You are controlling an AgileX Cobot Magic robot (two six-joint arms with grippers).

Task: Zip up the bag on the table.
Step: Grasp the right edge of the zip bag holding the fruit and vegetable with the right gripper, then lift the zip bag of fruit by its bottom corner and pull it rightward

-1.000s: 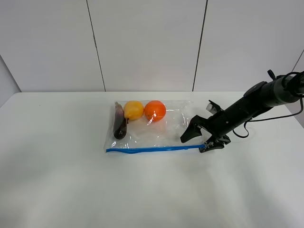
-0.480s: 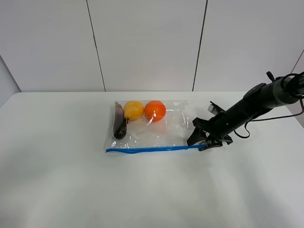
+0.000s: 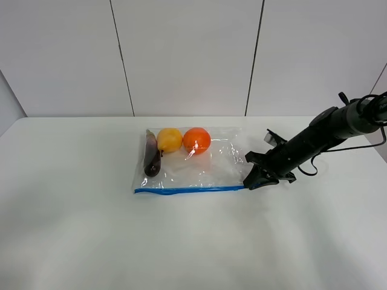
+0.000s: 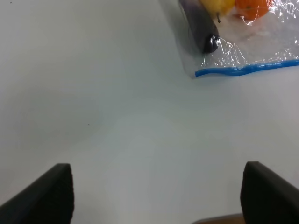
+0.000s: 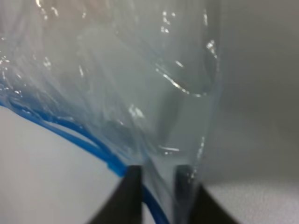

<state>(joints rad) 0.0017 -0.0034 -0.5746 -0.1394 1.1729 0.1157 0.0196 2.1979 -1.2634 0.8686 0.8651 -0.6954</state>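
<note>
The clear bag (image 3: 193,166) lies flat on the white table (image 3: 91,229), its blue zipper strip (image 3: 187,190) along the near edge. Inside, at the far side, are an orange (image 3: 196,140), a yellow fruit (image 3: 170,139) and a dark eggplant (image 3: 151,161). My right gripper (image 3: 253,180) is at the bag's right end by the zipper strip, shut on the bag. In the right wrist view the gripper (image 5: 158,191) has the film (image 5: 140,93) pinched between its fingers beside the blue strip (image 5: 88,142). My left gripper (image 4: 156,196) is open over bare table, apart from the bag's corner (image 4: 252,51).
A white panelled wall (image 3: 187,54) stands behind the table's far edge. The right arm (image 3: 326,130) reaches in from the right with a cable hanging by it. The left arm does not show in the exterior view.
The right gripper's fingers have closed from wide open onto the bag's right end. The gripper has stayed in place.
</note>
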